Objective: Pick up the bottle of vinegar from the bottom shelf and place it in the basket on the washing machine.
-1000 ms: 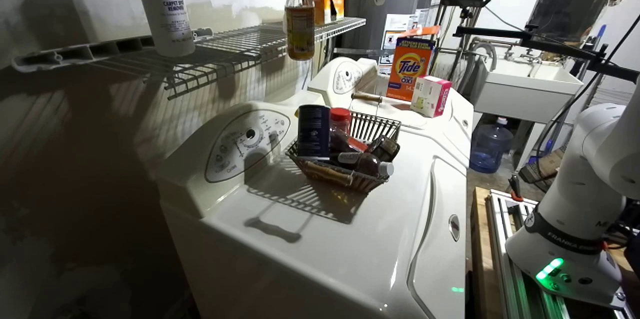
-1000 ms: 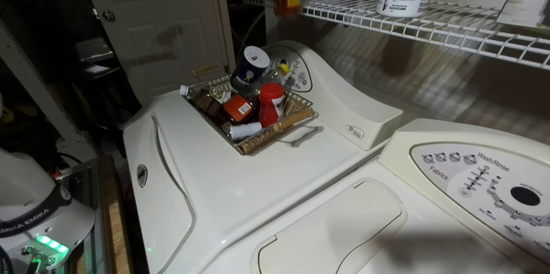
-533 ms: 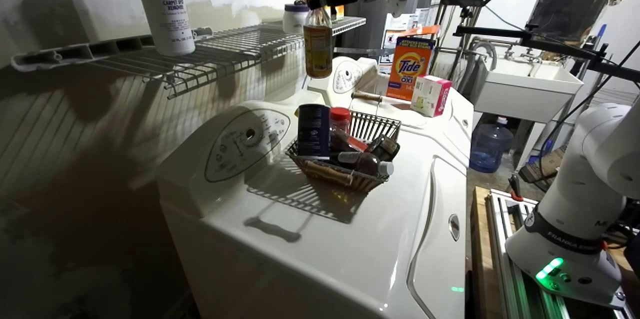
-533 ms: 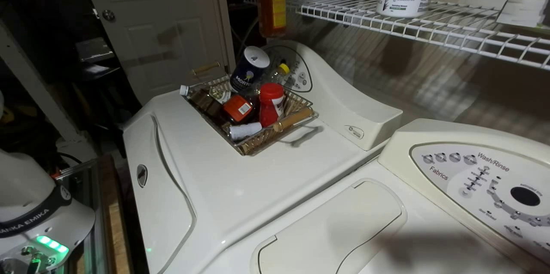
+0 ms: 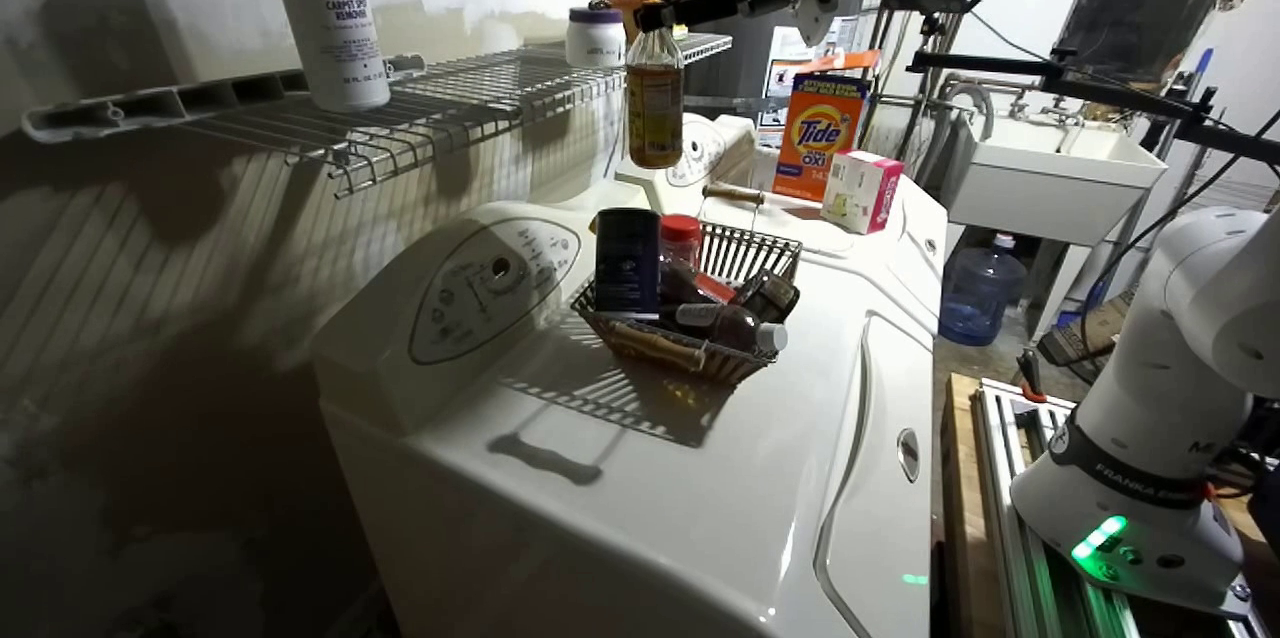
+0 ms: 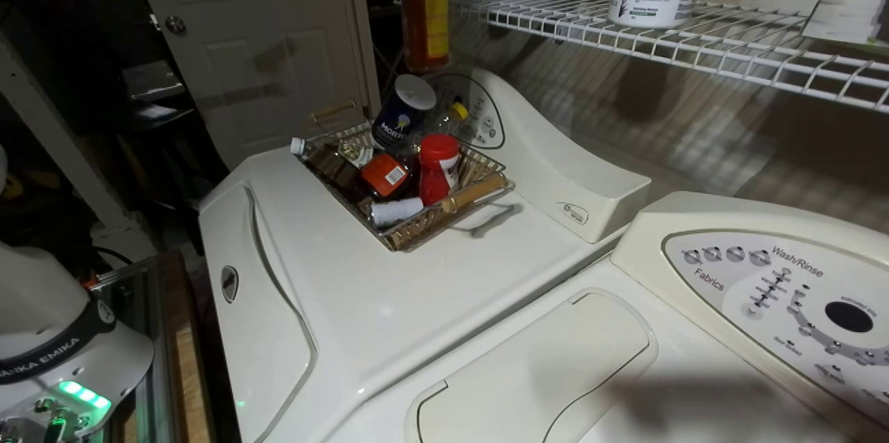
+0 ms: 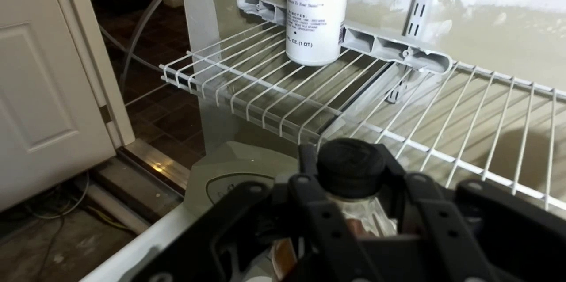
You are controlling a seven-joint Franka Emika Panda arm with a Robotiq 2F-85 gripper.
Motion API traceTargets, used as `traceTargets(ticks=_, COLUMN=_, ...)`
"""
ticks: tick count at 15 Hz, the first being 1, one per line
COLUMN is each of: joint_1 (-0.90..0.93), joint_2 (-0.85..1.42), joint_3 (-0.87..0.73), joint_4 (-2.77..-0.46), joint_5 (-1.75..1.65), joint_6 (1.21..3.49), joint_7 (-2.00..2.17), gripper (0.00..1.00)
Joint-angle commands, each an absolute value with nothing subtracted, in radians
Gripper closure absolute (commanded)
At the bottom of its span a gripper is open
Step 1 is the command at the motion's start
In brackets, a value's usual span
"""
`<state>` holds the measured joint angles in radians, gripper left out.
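in the wrist view the jaws are closed to the width of the black cap (image 7: 351, 167), touching both its sides, and have hold of the bottle of vinegar (image 5: 656, 108). amber liquid (image 6: 414, 30) fills the bottle to below its neck. in both exterior views the bottle hangs in the air, nearly upright, at twelve o'clock from the basket (image 6: 417, 231). the basket stands on the washing machine (image 5: 720, 488). in an exterior view, from its middle, a dark blue canister (image 6: 401, 115) shows at twelve, a yellow-capped bottle (image 6: 449, 122) at one, a red-lidded container (image 6: 439, 169) at two, and a white-capped bottle (image 6: 335, 163) lies near ten; an orange-labelled bottle (image 6: 384, 177) sits at the centre and a pale cylinder (image 6: 396, 212) at six. in an exterior view the bottom shelf (image 5: 480, 83), at ten o'clock from the basket, bears a tall white bottle (image 5: 335, 28) and a purple-lidded jar (image 5: 596, 38).
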<state>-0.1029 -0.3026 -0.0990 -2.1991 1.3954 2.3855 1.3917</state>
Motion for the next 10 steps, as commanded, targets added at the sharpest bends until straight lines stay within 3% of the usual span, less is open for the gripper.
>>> traceTargets(ticks=1, joint_1=-0.113, joint_2=-0.302, joint_3=-0.091, joint_4=-2.198, joint_5=1.395, joint_6=2.382, joint_7=1.393, gripper=0.65)
traceTargets(ticks=2, joint_1=-0.113, joint_2=-0.302, joint_3=-0.091, joint_4=-2.198, joint_5=1.395, joint_6=2.382, joint_7=1.393, gripper=0.65)
traceTargets(ticks=3, joint_1=-0.116, joint_2=-0.308, joint_3=-0.096, joint_4=-2.204, joint_5=1.359, joint_6=2.347, joint_7=1.390, gripper=0.90)
traceTargets(ticks=10, joint_1=-0.189, joint_2=-0.403, joint_3=-0.165, joint_4=-2.319, joint_5=1.145, joint_6=2.054, joint_7=1.335, gripper=0.90)
